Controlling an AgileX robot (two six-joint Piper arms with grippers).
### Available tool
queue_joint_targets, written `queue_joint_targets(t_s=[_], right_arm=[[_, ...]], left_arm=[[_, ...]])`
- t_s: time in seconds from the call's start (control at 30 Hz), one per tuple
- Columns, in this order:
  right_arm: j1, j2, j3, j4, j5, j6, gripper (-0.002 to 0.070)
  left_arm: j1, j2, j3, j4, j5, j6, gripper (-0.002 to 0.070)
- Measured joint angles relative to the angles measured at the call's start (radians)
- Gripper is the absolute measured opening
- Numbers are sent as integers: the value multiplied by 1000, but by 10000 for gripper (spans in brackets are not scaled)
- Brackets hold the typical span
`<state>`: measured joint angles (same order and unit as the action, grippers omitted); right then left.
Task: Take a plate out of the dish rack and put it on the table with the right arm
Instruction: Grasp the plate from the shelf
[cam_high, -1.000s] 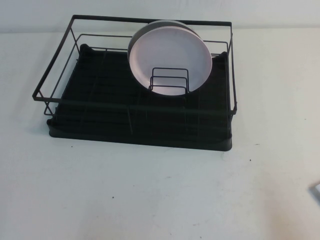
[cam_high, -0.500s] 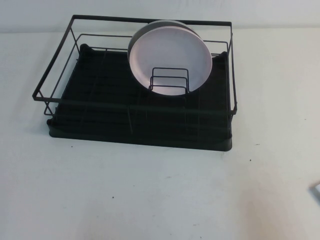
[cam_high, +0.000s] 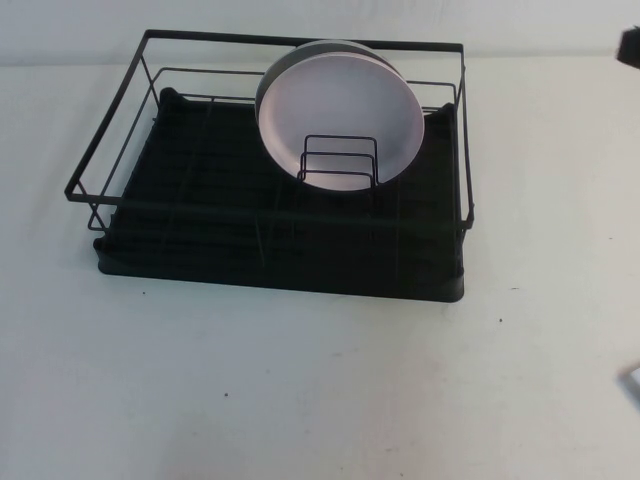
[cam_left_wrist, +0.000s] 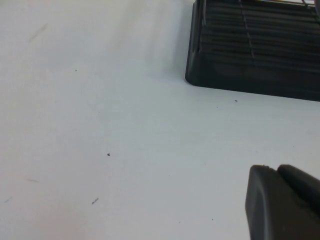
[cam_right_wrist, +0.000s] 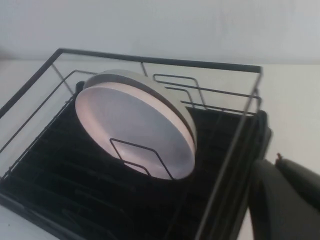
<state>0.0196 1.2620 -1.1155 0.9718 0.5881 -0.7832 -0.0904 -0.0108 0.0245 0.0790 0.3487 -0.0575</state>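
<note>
High view gives you almost nothing of either arm: the right gripper (cam_high: 630, 45) is a dark sliver cut off at the edge, at about two o'clock from the dish rack (cam_high: 270, 245), and the left gripper (cam_left_wrist: 285, 205) shows only in its own wrist view as a blunt black block low over the bare table (cam_left_wrist: 100, 125), near one corner of the rack's tray. Each one has its pincer clenched, with nothing in it. In the right wrist view a rounded black piece of that gripper blocks one corner, beside the rack's end.

The plate (cam_high: 345, 115) stands on edge, leaning, in the rack's far half at roughly one o'clock from the rack's middle. It is pale pink, matte, round, with a low rim. A small wire divider (cam_high: 338, 165) crosses its lower front. Behind it, mostly hidden, a grey-green plate (cam_high: 300, 52) shows only a thin arc of rim. The rack is thin black wire over a ribbed black tray.
</note>
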Motion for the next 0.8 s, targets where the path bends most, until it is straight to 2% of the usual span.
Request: queue_joint_targets(t_s=[0.23, 0.5, 0.67, 0.8], right_arm=[[13, 412, -440, -34, 215, -9, -17], [167, 733, -889, -295, 431, 104, -17], [211, 835, -1068, -326, 541, 113, -17], [221, 846, -1105, -337, 569, 90, 13]], left_arm=[[0, 0, 0, 0, 0, 0, -4], [0, 0, 0, 0, 0, 0, -4], [0, 0, 0, 0, 0, 0, -4], [0, 0, 0, 0, 0, 0, -4]])
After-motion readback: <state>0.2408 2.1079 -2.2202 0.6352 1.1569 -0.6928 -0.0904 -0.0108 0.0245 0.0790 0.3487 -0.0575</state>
